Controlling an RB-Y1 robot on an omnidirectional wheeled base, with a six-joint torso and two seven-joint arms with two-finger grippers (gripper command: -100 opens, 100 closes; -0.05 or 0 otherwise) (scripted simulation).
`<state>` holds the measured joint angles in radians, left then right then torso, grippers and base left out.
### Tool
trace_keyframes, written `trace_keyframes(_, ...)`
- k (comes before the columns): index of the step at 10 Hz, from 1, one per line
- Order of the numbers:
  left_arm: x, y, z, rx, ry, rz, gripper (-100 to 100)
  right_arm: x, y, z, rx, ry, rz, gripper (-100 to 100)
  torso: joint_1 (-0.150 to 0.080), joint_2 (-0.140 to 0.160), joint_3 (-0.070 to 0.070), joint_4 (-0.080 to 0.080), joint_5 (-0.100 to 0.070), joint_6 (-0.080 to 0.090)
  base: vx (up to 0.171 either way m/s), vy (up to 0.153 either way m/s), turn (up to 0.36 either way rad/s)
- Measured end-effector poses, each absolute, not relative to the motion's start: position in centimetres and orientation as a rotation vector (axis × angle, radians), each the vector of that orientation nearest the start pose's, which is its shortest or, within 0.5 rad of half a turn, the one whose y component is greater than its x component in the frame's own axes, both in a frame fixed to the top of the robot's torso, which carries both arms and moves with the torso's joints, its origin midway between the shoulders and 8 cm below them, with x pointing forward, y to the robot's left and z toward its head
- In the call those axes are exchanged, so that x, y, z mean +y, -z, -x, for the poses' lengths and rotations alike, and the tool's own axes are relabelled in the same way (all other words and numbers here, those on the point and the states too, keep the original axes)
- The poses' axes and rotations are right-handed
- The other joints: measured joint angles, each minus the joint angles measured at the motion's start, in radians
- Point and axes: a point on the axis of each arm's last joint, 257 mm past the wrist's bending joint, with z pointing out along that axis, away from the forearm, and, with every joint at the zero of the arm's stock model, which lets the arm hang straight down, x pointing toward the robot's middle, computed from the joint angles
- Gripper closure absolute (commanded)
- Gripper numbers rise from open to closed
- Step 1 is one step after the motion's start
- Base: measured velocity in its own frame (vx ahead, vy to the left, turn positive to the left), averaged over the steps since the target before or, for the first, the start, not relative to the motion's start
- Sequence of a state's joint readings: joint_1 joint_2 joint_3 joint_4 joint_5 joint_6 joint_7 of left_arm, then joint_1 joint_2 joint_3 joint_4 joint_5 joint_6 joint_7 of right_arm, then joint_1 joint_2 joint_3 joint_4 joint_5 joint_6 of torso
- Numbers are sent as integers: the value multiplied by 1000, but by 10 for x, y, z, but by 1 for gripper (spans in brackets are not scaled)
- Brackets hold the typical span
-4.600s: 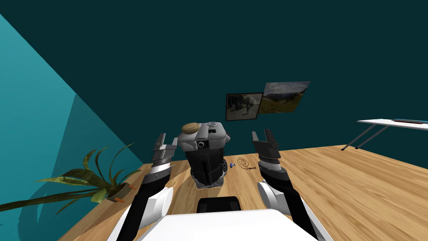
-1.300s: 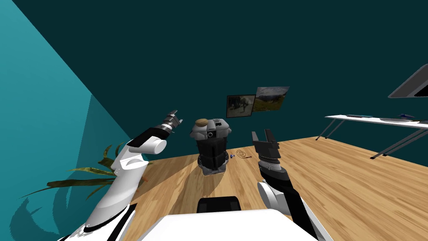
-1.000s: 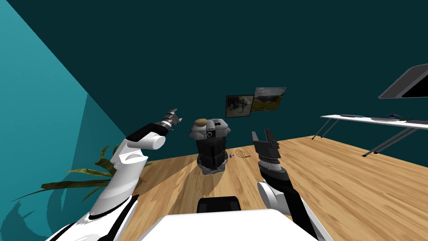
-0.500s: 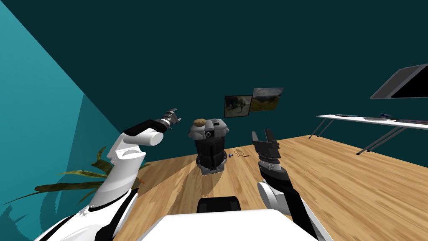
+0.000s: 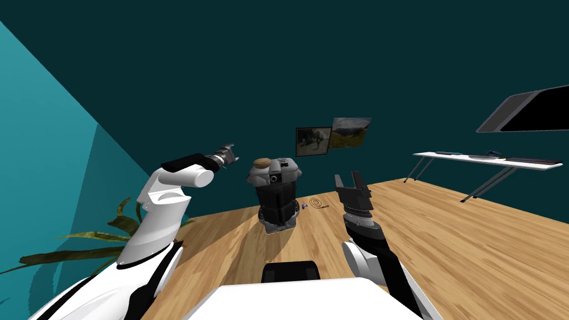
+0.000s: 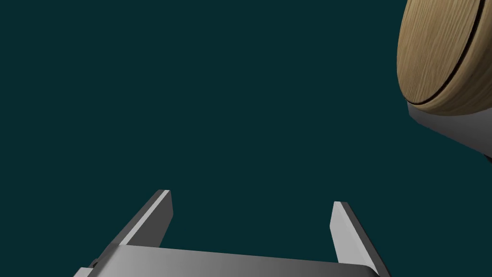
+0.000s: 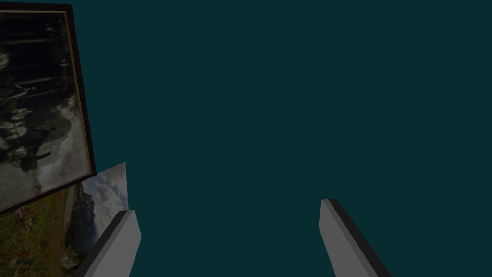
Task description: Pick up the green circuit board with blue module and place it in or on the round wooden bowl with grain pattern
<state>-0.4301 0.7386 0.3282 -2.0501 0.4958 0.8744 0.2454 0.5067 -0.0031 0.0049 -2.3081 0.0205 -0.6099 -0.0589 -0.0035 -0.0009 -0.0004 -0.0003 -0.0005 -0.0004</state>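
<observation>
The left jaws stand open, 2 fingers apart with nothing between them, raised near the round wooden bowl. The bowl sits atop a grey-and-black unit standing on the wooden floor. The right jaws, also open and empty, are held up to the unit's right. A small blue item, too small to identify, lies at the unit's base beside a coiled cord.
</observation>
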Motion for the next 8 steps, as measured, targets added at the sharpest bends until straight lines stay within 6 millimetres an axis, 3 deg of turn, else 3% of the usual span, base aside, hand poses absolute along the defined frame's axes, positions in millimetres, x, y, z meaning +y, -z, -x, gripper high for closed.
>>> trace_keyframes(8,411,-128,-555,1206,1104,1279,-100,-270,-54,-318,523,-1378,-554,0,-5,-3,-2,-1,-1,1,28,-86,-54)
